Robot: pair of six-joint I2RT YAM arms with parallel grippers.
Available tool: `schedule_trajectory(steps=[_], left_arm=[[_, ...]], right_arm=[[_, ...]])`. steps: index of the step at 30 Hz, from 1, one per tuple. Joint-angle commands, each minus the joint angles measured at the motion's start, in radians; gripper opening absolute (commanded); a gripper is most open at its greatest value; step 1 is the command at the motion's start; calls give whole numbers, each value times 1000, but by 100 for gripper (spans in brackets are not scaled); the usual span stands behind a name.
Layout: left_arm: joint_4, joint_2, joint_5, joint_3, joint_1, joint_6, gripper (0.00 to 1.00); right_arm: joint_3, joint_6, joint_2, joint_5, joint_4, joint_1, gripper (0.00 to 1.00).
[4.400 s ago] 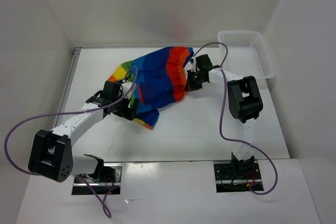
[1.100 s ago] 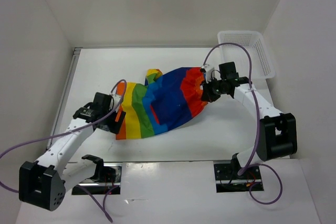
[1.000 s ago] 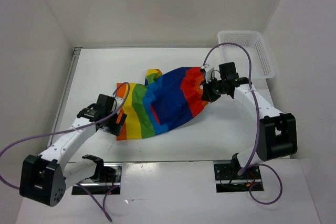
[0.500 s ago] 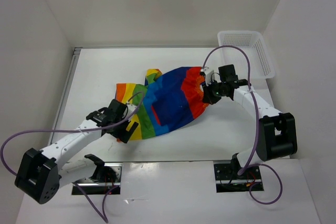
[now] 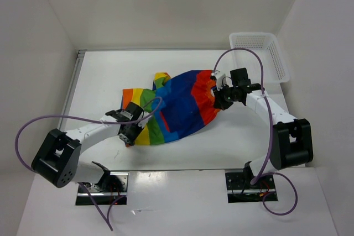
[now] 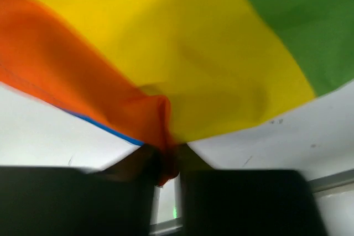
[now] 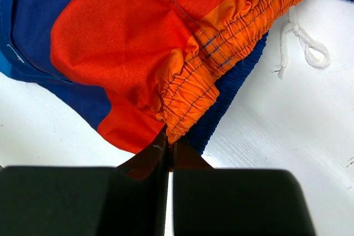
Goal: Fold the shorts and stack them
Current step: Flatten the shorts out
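Note:
The rainbow-striped shorts point(image 5: 174, 108) lie spread across the middle of the table, waistband to the right. My left gripper point(image 5: 129, 134) is closing on the orange and yellow hem corner at the shorts' point(image 6: 182, 64) lower left; a pinch of orange cloth shows between the dark jaws of the left gripper point(image 6: 166, 164). My right gripper point(image 5: 219, 101) is shut on the gathered orange waistband at the right end of the shorts point(image 7: 144, 42). In the right wrist view the jaws of the right gripper point(image 7: 170, 150) meet on the elastic. A white drawstring point(image 7: 301, 45) lies on the table beside it.
A white mesh basket point(image 5: 260, 53) stands at the back right corner. White walls enclose the table on the left, back and right. The arm bases sit at the near edge.
My left gripper has moved to the shorts' lower-left corner and is closing on the hem; it was open a second ago. The right gripper kept its hold on the waistband.

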Motion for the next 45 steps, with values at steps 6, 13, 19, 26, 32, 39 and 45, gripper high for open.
schedule_trajectory(steps=[6, 13, 19, 26, 32, 39, 45], left_arm=[[107, 5, -18, 61, 30, 10, 0], [150, 92, -122, 829, 346, 10, 0], [141, -22, -206, 1153, 441, 10, 0], [131, -95, -303, 1460, 472, 10, 0], [141, -20, -335, 1781, 472, 10, 0], [189, 166, -285, 1718, 379, 10, 0], [190, 363, -239, 1562, 334, 10, 0]], right_arm=[[110, 50, -14, -14, 53, -3, 0], [828, 271, 193, -112, 97, -3, 0], [1093, 293, 149, -246, 45, -3, 0], [1152, 577, 21, -527, 151, -3, 0], [1048, 803, -87, -651, 282, -3, 0], [959, 932, -60, -648, 357, -3, 0], [772, 997, 87, -593, 407, -3, 0]])
